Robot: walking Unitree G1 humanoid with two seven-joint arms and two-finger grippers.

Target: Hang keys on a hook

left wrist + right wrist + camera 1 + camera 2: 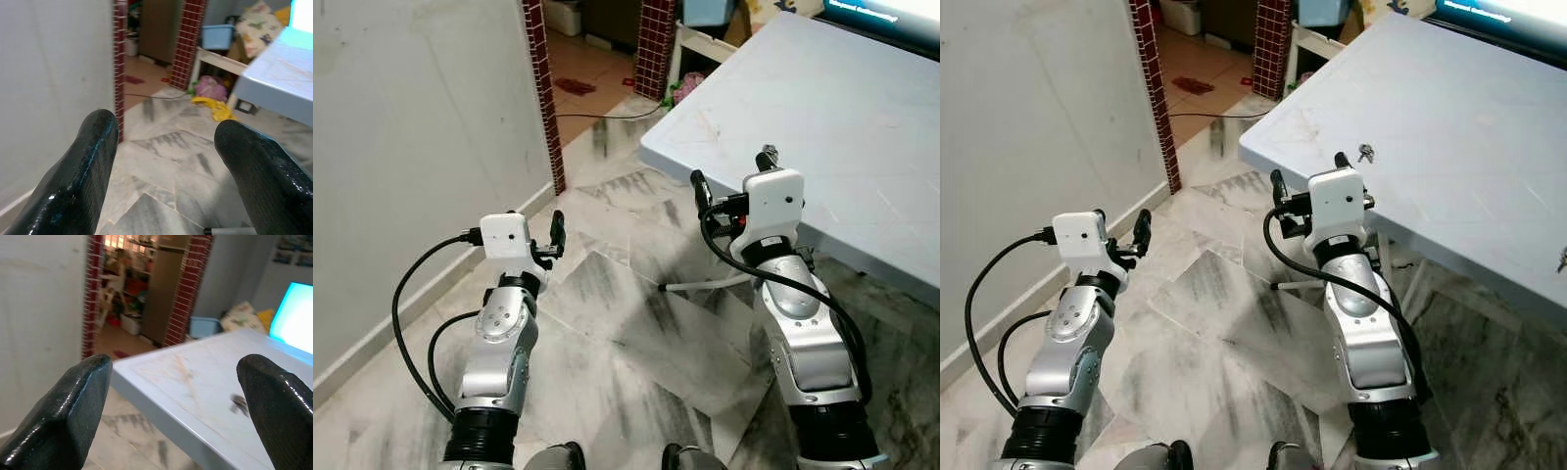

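While the keys (1365, 152) lay on the worktop (1469, 127) just ahead of the spread, empty right end effector (1310, 174), pickup was pending: advance, then close. Left end effector (556, 233) was spread, idle.

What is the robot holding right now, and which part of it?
Nothing. Both the left gripper and right gripper are open with empty space between their fingers. The keys lie on the table, untouched.
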